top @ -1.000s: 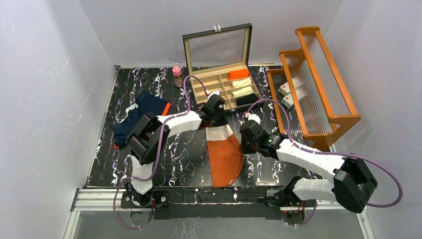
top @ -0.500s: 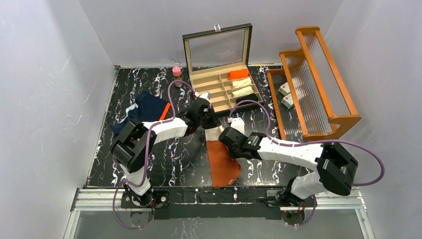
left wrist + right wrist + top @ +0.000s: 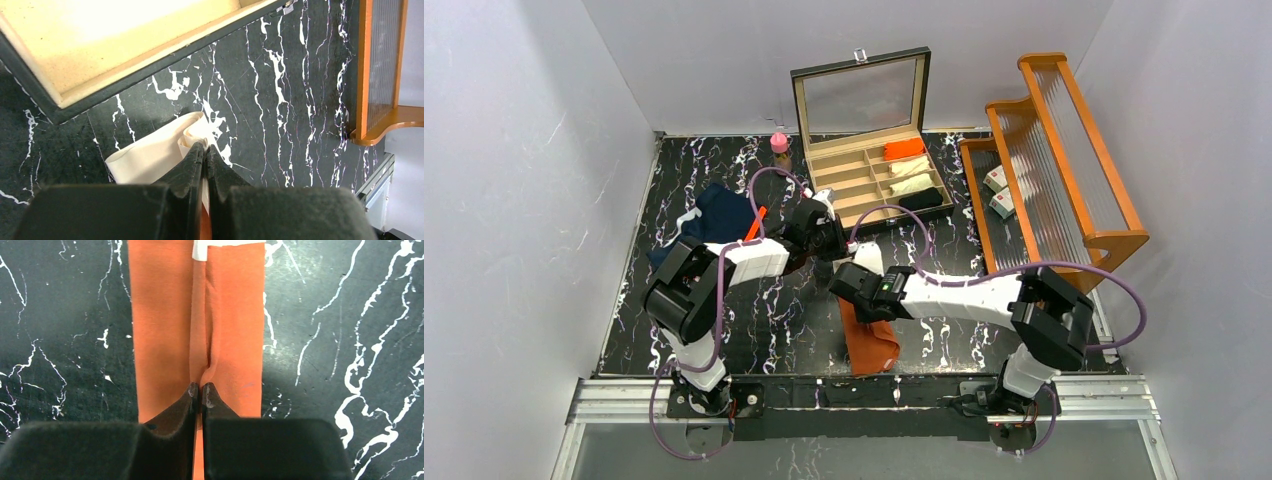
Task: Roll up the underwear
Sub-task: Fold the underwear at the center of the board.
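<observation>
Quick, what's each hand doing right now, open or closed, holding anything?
Left hand: closed, pinching the white waistband of the rust-orange cloth underwear.
Right hand: closed, pinching a fold of the same underwear.

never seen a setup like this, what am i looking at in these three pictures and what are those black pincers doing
These are two robot arms bolted to the near edge of a black marble table. The wide picture looks down from above and behind them; the other two come from a small camera on each wrist, so the black fingers at the bottom are that arm's own. The left end effector is shut on the white waistband of the orange underwear; the right end effector pinches a crease further down the same garment. Also on the table: navy underwear, an open box with compartments, a small bottle and a wooden rack.
</observation>
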You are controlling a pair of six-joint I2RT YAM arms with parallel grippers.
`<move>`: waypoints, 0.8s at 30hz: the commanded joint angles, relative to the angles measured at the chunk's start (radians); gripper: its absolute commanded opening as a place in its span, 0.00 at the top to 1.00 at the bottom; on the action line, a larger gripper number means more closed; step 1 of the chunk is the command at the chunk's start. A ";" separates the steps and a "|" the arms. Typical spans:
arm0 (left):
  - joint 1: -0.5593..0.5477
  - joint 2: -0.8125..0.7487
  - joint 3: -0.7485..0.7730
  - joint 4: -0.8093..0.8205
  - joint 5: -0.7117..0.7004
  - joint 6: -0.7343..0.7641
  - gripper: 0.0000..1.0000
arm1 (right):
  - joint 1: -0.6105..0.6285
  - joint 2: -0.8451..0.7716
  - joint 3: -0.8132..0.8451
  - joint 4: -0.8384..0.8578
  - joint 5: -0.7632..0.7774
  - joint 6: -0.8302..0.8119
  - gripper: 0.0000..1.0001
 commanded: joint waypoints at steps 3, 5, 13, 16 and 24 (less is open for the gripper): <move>0.021 -0.074 -0.017 0.009 0.014 0.046 1.00 | 0.021 0.044 0.076 -0.044 0.009 0.046 0.99; 0.025 -0.077 -0.030 0.013 0.018 0.050 1.00 | 0.022 0.049 0.080 -0.043 0.011 0.049 0.98; 0.032 -0.086 -0.053 0.011 0.015 0.074 1.00 | 0.024 0.058 0.086 -0.025 -0.004 0.039 0.96; 0.035 -0.076 -0.046 -0.010 0.008 0.092 1.00 | 0.025 0.064 0.088 -0.014 -0.019 0.038 0.95; 0.039 -0.057 -0.043 -0.022 -0.007 0.120 1.00 | 0.025 0.078 0.094 0.021 -0.045 0.032 0.90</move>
